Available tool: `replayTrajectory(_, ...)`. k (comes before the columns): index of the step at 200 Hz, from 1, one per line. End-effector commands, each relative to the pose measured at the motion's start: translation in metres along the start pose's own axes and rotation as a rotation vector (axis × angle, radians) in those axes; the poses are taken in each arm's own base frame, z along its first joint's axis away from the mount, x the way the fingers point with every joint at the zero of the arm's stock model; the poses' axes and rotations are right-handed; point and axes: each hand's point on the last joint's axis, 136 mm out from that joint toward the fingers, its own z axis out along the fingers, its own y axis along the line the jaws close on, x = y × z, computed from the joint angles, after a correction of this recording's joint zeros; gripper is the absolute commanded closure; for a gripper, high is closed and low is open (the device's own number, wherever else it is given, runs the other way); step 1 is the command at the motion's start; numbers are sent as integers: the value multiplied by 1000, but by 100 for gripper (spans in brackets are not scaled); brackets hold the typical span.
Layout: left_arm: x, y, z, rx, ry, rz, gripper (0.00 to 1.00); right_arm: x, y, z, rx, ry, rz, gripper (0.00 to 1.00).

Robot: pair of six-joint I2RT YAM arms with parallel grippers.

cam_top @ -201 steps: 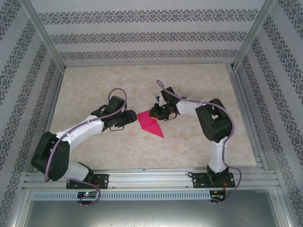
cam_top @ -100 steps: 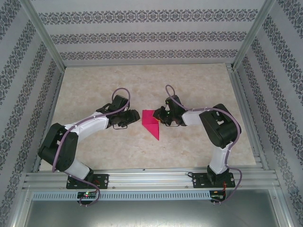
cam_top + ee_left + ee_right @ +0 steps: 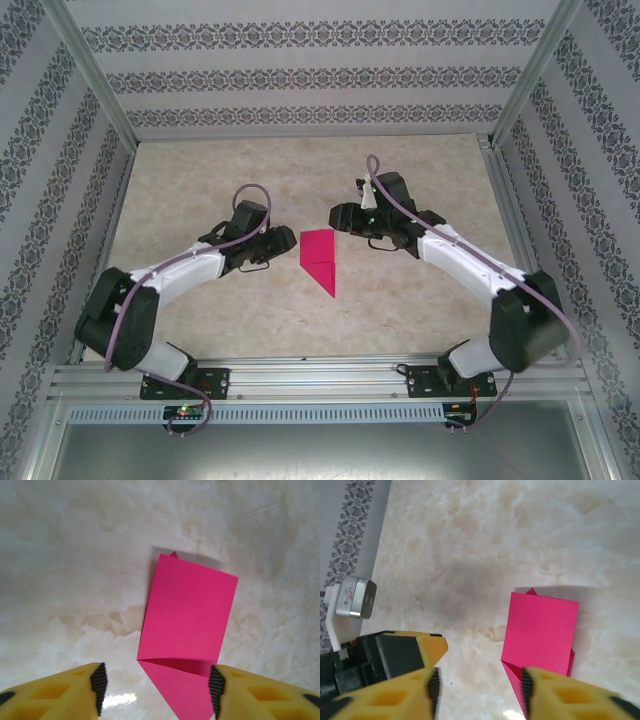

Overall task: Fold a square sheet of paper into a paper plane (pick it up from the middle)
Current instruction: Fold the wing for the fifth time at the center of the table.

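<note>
The pink sheet of paper [image 3: 318, 256] lies flat on the marble table, folded into a narrow strip with a sharp point toward the near edge. My left gripper [image 3: 286, 243] sits just left of it, open. In the left wrist view the paper [image 3: 187, 615] reaches in between the open left gripper [image 3: 157, 690], its right edge close to the right pad [image 3: 216, 690]. My right gripper [image 3: 338, 216] hovers off the paper's far right corner, open and holding nothing. In the right wrist view the paper [image 3: 540, 630] lies ahead and to the right of the open right gripper [image 3: 480, 687].
The table [image 3: 200, 180] is bare marble, bounded by aluminium rails and patterned walls on three sides. In the right wrist view the left arm's gripper body [image 3: 400, 652] and its white camera [image 3: 352, 597] sit at the left.
The right gripper has opened, let go of the paper and drawn back toward the far right. The paper now lies flat with its point swung slightly nearer. The left gripper opened a little wider.
</note>
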Motion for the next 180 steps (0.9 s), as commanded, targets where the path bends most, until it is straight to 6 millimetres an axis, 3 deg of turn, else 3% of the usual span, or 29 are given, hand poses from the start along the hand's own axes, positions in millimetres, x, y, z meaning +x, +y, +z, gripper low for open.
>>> replayTrajectory(1, -31, -7, -24, 36, -176, 12, 35, 11, -23, -18, 128, -19, -128, 35)
replayTrajectory(11, -34, -6, -31, 23, -197, 24, 33, 9, -25, -25, 131, -49, -130, 29)
replayTrajectory(24, -38, -8, -39, 32, -233, 33, 28, 4, -30, -32, 131, -101, -107, 3)
replayTrajectory(35, -43, -4, -48, 28, -281, 20, 23, 0, -45, -37, 180, -151, -19, 2)
replayTrajectory(48, -47, -1, -60, 40, -346, 13, 15, 3, -77, -40, 287, -186, 124, 2)
replayTrajectory(58, -50, 5, -67, 29, -390, 3, 9, 6, -77, -32, 203, -145, 146, 2)
replayTrajectory(76, -53, 14, -75, 2, -440, -8, 0, 16, -64, -16, 51, -36, 165, 13)
replayTrajectory(105, -54, 28, -76, -31, -479, -45, 0, 38, -41, 3, -45, 55, 151, 26)
replayTrajectory(143, -42, 32, -64, -11, -403, -61, 0, 78, -16, 22, -58, 177, 72, 43)
replayTrajectory(180, -29, 24, -40, 1, -256, -49, 0, 100, -5, 50, -85, 268, 93, 60)
